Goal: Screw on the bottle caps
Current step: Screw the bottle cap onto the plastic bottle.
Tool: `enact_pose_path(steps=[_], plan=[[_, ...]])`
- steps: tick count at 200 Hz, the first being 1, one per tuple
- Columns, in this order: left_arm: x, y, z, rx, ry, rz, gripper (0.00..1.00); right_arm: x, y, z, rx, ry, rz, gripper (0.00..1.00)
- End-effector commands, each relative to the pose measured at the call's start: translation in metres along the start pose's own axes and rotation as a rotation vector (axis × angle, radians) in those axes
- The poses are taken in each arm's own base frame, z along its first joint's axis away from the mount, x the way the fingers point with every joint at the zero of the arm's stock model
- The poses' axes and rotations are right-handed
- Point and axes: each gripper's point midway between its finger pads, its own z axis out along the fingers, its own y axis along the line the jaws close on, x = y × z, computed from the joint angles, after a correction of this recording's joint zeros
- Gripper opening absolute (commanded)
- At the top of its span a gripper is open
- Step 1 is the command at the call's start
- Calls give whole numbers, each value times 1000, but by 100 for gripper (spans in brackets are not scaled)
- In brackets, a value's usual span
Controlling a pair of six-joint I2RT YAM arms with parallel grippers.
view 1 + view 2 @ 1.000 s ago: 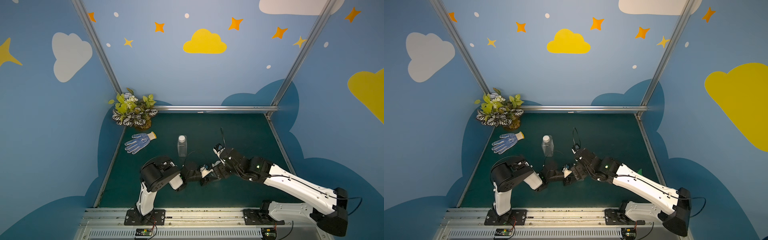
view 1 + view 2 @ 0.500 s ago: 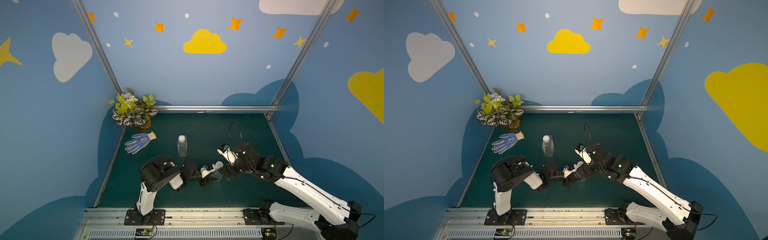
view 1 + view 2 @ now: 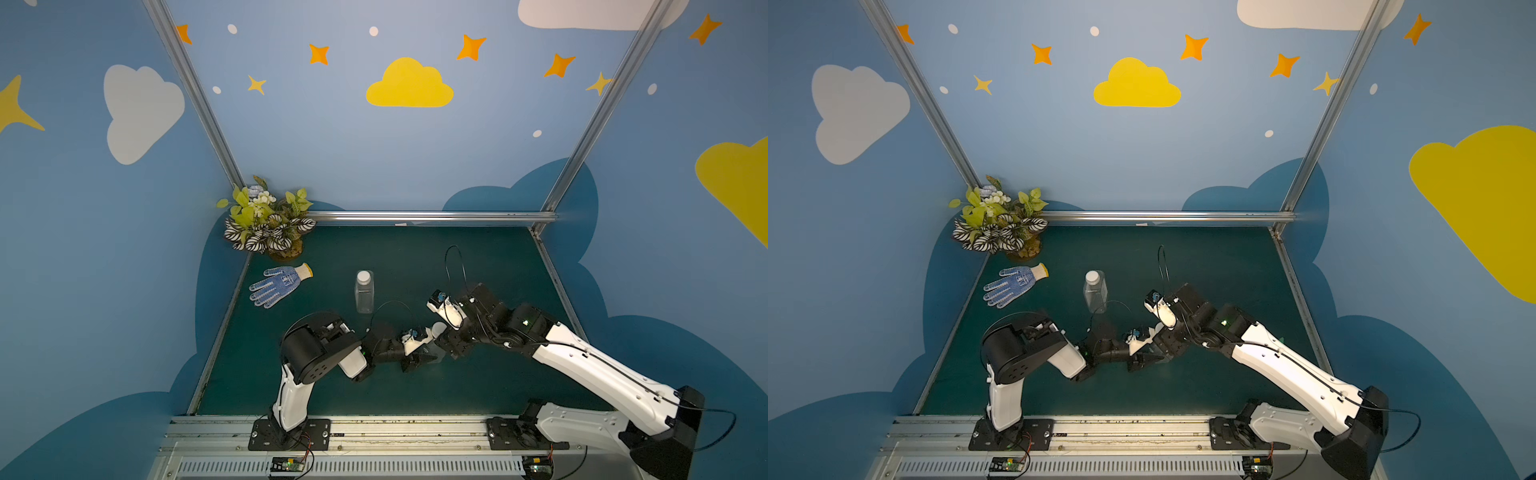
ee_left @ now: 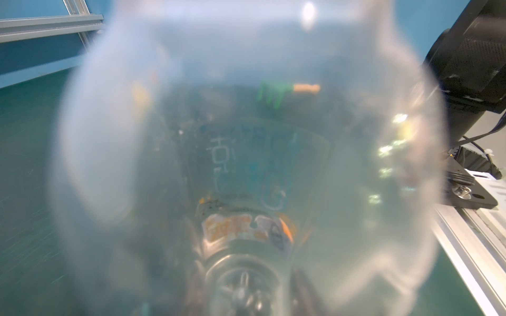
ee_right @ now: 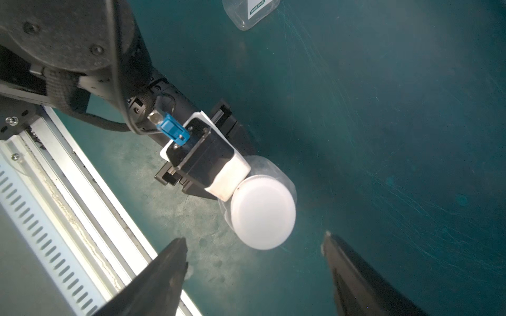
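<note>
Right hand (image 5: 254, 238) near the cap, apart, left hand (image 3: 420, 353) clamped on round bottle (image 4: 246, 136), label (image 5: 257, 6) unreadable

I see the small clear rectangular plastic bottle (image 3: 365, 297) upright on the green mat (image 3: 457, 270), a round white plastic screw cap (image 3: 363, 277) on its neck. The small clear round plastic bottle (image 4: 246, 164) is upright nearer the front edge, a second white cap (image 5: 262, 212) atop it; tightness unclear
</note>
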Motion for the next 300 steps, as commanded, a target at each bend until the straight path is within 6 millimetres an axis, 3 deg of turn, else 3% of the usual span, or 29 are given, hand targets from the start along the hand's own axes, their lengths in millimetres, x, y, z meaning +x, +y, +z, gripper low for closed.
enact_pose_path(steps=[1, 82, 121, 176, 232, 300], plan=[[-8, -2, 3, 20, -23, 9, 44, -2, 1, 1, -10, 17, -4, 79], [-10, -2, 2, 19, -29, 9, 44, -5, -15, 9, 56, 50, 38, 66], [-8, -2, 2, 19, -26, 6, 44, -6, -12, 10, 13, 47, 57, 58], [-9, -1, 2, 12, -27, 11, 44, -3, -8, 16, -13, 74, 87, 33], [-8, -1, 2, 7, -24, 13, 43, 3, -11, 28, 2, 131, 139, 0], [-8, 1, 4, -19, -11, 30, 43, 18, -31, 33, 229, 169, 351, 0]])
